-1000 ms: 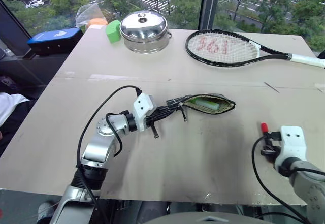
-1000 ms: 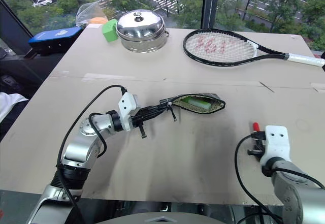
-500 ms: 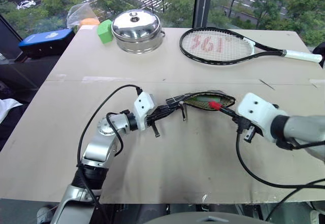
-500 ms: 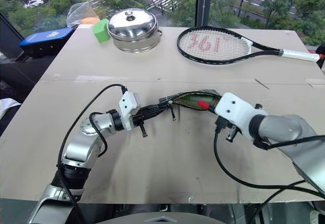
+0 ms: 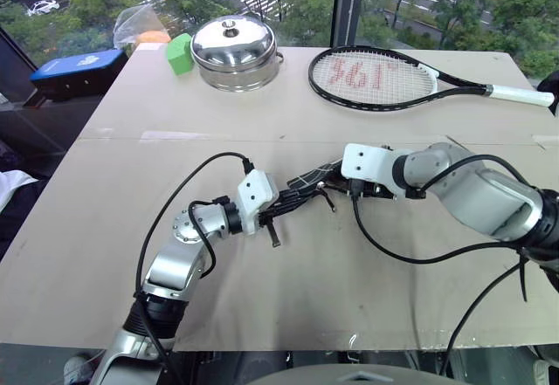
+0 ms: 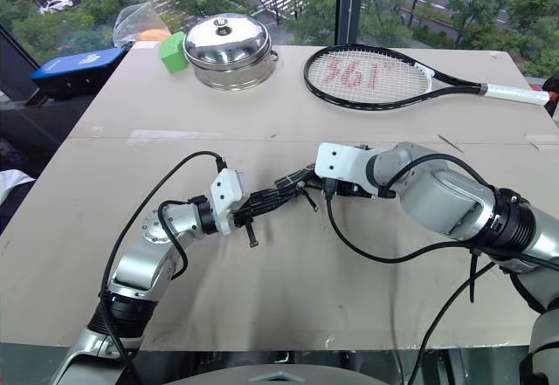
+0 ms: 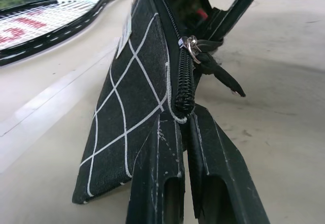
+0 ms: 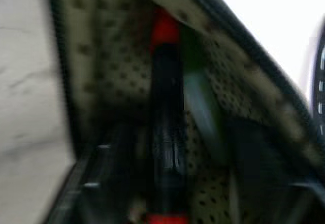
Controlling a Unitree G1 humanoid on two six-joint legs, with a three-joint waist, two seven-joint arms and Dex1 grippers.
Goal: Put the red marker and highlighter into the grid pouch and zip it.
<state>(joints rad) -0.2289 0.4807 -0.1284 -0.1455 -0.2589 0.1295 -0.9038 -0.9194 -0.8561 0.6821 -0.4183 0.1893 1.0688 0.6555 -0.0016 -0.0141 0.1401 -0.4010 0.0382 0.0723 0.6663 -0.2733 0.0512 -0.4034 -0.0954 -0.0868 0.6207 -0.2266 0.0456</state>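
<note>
1. Left gripper (image 7: 185,132) fingers are pressed together, pinching the closed end of the grid pouch (image 7: 133,87) and holding it up on edge; the zipper pull (image 7: 213,71) hangs just past the fingertips, at the start of the open stretch.
2. Right gripper (image 5: 371,186) is at the pouch mouth; its fingers are spread.
3. Red marker (image 8: 165,112) lies straight ahead of the right fingers, inside the pouch lining, long axis along the gripper's pointing line, red cap at the far end.
4. Highlighter (image 8: 200,102) lies beside the marker inside, roughly parallel, touching or nearly so.
5. Judgement: both items look in, so zipping is what remains.
6. Key relation: the pull sits right next to the left fingertips, but those are busy anchoring; the right gripper is the free one and must back out of the mouth, then run the pull along the pouch's long axis away from the left grip.
</note>
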